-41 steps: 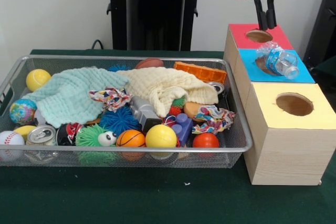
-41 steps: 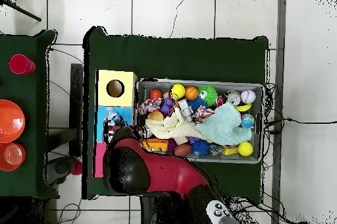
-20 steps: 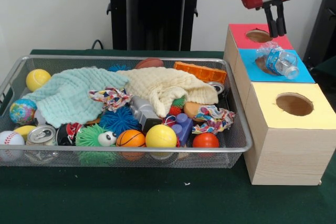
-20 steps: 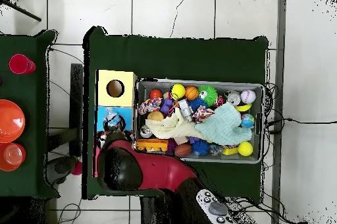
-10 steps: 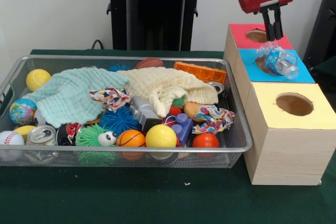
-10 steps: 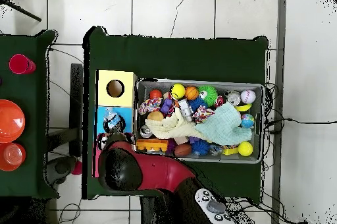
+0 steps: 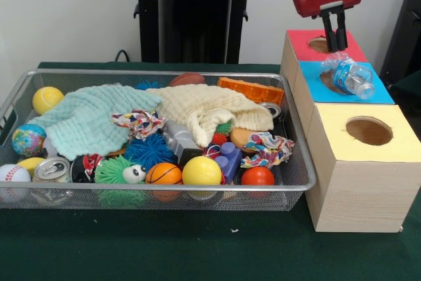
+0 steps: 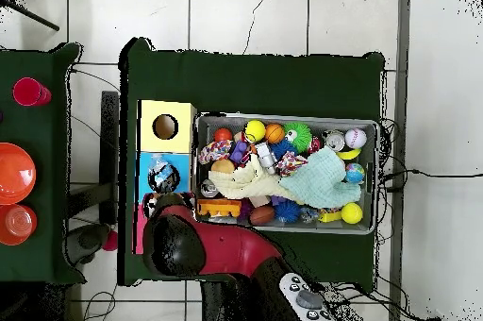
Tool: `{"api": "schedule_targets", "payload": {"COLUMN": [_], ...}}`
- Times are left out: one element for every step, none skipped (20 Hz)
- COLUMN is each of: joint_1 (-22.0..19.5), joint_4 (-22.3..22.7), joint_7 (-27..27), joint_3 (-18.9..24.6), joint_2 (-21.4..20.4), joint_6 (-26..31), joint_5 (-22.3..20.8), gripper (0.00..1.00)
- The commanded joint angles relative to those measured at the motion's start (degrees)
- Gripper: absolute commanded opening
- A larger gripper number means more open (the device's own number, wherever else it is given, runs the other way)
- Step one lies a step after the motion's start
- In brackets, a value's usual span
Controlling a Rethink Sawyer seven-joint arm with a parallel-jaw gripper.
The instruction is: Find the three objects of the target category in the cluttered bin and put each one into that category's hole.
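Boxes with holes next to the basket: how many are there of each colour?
red box: 1
blue box: 1
yellow box: 1
Total: 3

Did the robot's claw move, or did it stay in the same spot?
Yes. In the front view the gripper has drifted down toward the red-topped box, and now hangs just above the plastic bottle.
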Motion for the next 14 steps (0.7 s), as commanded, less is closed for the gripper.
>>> {"api": "schedule_targets", "payload": {"joint_1": [-0.97,-1.40,-1.51,-1.68,-1.87,-2.12,-2.34,-2.46,-2.68,-2.78,-2.70,-2.73,-2.73,-2.72], "joint_4": [-0.64,-0.51,-0.43,-0.47,-0.38,-0.15,-0.04,-0.12,0.02,0.09,0.10,0.12,0.15,0.18], "joint_7": [8.87,9.17,9.44,9.46,9.67,9.95,10.10,10.25,10.60,10.74,10.74,10.77,10.74,10.72], "joint_3": [-0.45,0.30,0.57,0.72,0.97,1.32,1.67,1.88,2.20,2.35,2.32,2.37,2.34,2.30], "joint_2": [1.88,2.05,2.04,1.98,2.05,2.13,2.15,2.15,2.09,2.03,2.01,2.07,2.11,2.14], "joint_6": [2.08,1.72,1.51,1.64,1.34,1.10,1.03,1.02,0.95,0.88,0.87,0.77,0.73,0.68], "joint_5": [-1.67,-1.70,-1.61,-1.52,-1.52,-1.50,-1.46,-1.32,-1.11,-1.05,-1.05,-1.07,-1.11,-1.16], "gripper": [0.00,0.00,0.00,0.00,0.00,0.00,0.00,0.00,0.00,0.00,0.00,0.00,0.00,0.00]}}
